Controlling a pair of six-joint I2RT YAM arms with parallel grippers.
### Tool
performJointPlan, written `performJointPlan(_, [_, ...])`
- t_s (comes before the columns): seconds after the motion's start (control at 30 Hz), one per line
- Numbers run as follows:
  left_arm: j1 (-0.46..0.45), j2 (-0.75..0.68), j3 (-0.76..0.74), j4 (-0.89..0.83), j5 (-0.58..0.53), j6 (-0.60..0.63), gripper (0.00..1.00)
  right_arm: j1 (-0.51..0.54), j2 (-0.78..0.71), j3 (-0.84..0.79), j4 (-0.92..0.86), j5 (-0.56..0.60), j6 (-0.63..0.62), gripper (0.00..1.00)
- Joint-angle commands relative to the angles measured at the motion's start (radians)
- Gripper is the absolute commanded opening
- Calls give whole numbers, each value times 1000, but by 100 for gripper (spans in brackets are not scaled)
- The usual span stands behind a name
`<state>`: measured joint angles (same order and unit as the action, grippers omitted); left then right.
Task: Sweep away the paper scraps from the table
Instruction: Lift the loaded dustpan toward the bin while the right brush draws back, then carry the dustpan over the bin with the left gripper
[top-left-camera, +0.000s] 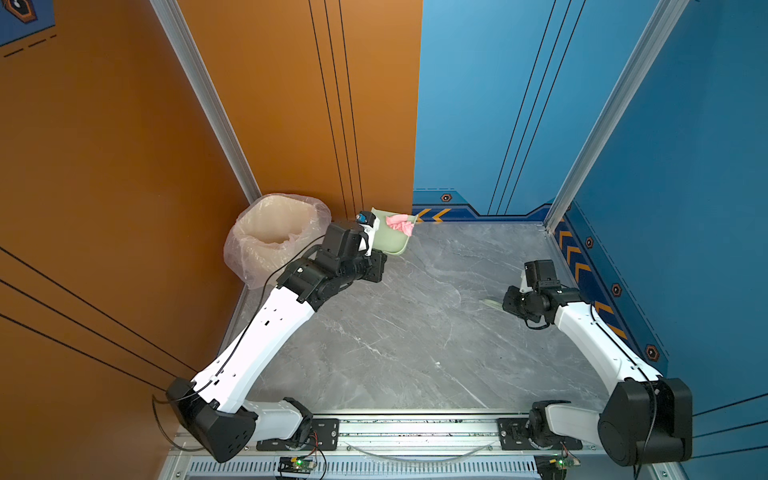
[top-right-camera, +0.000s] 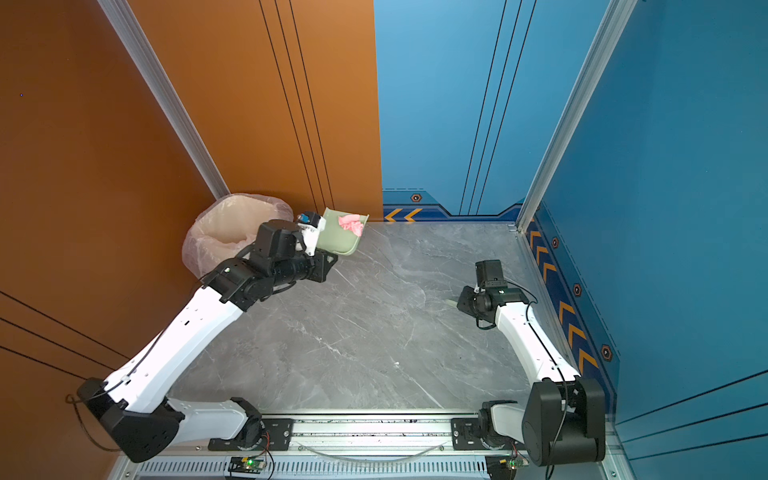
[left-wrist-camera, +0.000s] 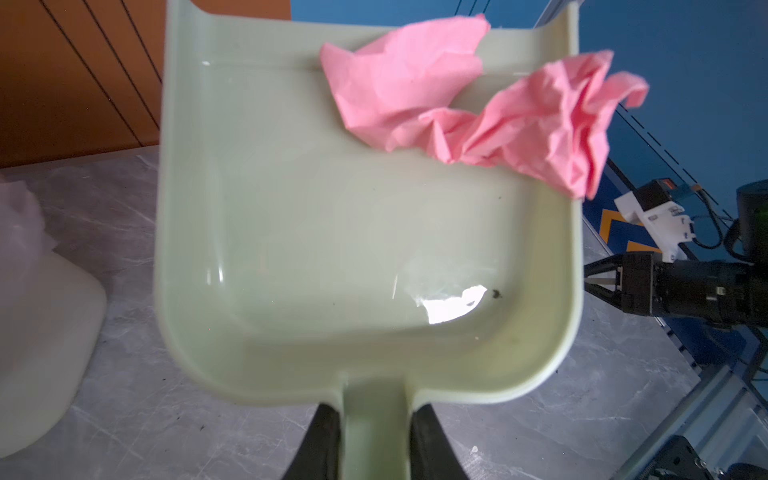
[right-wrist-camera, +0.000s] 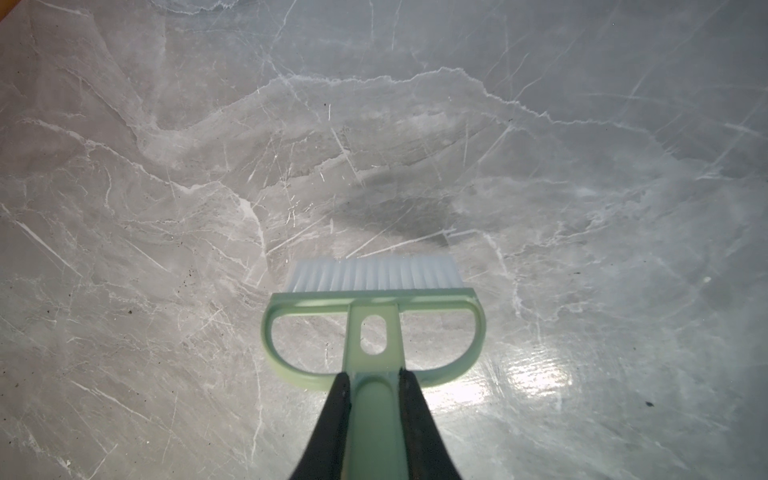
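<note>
While looking down in both top views, seeing the left gripper (top-left-camera: 371, 245) squeezing the handle of a pale green dustpan (top-left-camera: 395, 243) and holding it up over the far left part of the table (top-left-camera: 415, 340), just beside a bin (top-left-camera: 270, 232). Seeing pink paper scraps (top-left-camera: 400, 224) lying inside the dustpan, near its open far edge. Seeing the right gripper (top-left-camera: 500, 305) hanging low over the right side of the table, well apart from the dustpan, with a small bit of green brush (top-left-camera: 491, 303) peeking out.

Looking through the left wrist view: seeing two black jaws clamping on the dustpan (left-wrist-camera: 332, 208) handle from both sides, and the paper scraps (left-wrist-camera: 478, 104) bunching up by the open lip and one side wall, one end poking over the rim.

Looking through the right wrist view: seeing the jaws clamping on the brush (right-wrist-camera: 374, 307) handle, white bristles pointing at the grey table (right-wrist-camera: 166, 166); not being able to tell about touching.
</note>
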<state>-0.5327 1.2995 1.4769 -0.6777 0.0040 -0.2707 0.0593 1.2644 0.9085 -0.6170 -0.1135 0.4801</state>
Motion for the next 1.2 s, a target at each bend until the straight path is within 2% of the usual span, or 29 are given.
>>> performJointPlan(0.0, [53,-34,43,-79,-51,-2,0,-4,1,0,10,-22,18,0])
performJointPlan(0.27, [225,-62,85,-134,-74,-25,0,2,5,1,16,-38,26,0])
performJointPlan(0.77, [505,1,125,-185,-29,-4,0,5,16,21,10,-53,18,0])
performJointPlan(1.17, [657,123,229,-226,-12,33,0,11,65,26,40,-92,20,0])
